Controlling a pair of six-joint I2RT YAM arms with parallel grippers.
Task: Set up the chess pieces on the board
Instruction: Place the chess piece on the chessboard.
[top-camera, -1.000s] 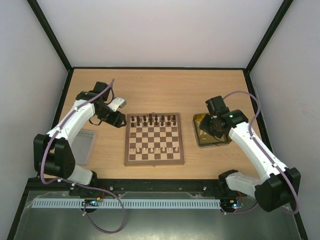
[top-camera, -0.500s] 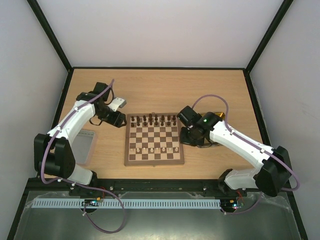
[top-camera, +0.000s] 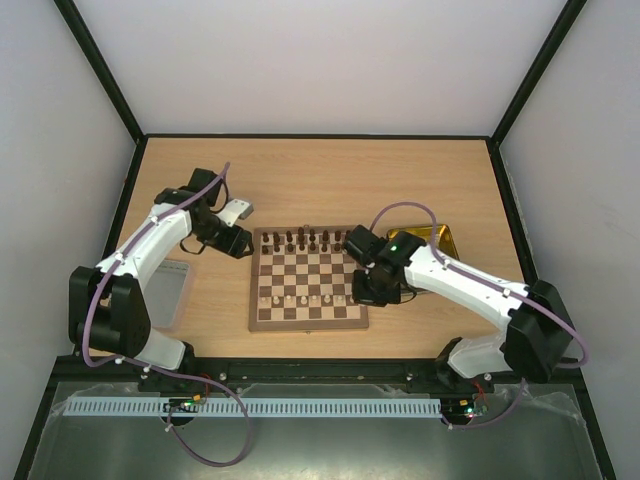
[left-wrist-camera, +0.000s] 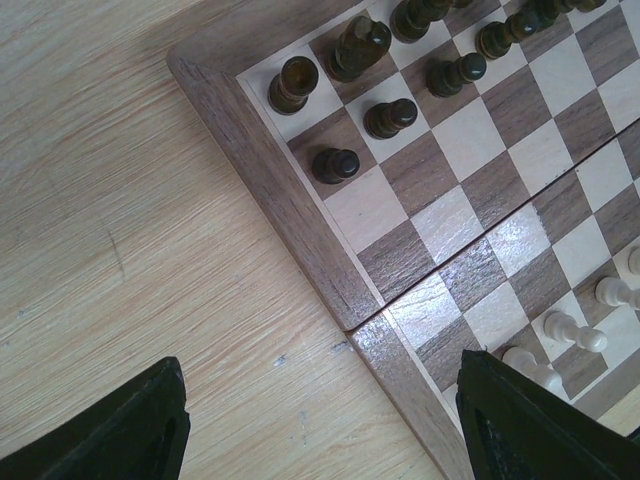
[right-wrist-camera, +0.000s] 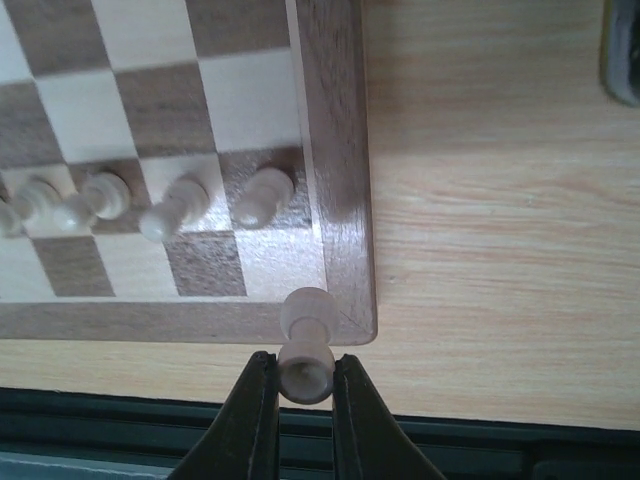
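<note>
The board (top-camera: 308, 322) lies mid-table with dark brown pieces (top-camera: 305, 240) along its far rows and pale cream pieces (top-camera: 300, 299) in a near row. My right gripper (right-wrist-camera: 304, 385) is shut on a cream piece (right-wrist-camera: 305, 345), held above the board's near right corner (right-wrist-camera: 345, 300); it hangs over the board's right edge in the top view (top-camera: 360, 290). My left gripper (left-wrist-camera: 320, 420) is open and empty above the board's left edge (left-wrist-camera: 300, 240), near its far left corner; in the top view it is (top-camera: 240, 243) beside the board. Dark pieces (left-wrist-camera: 335, 165) and cream pieces (left-wrist-camera: 570, 330) show there.
A shiny yellow tray (top-camera: 432, 236) sits right of the board, partly behind my right arm. A grey translucent lid (top-camera: 170, 290) lies at the left near edge. A black frame rail (top-camera: 300, 368) runs along the table's near edge.
My right arm has swung left from above the yellow tray to the board's right near edge, carrying the cream piece. The left arm has not moved.
</note>
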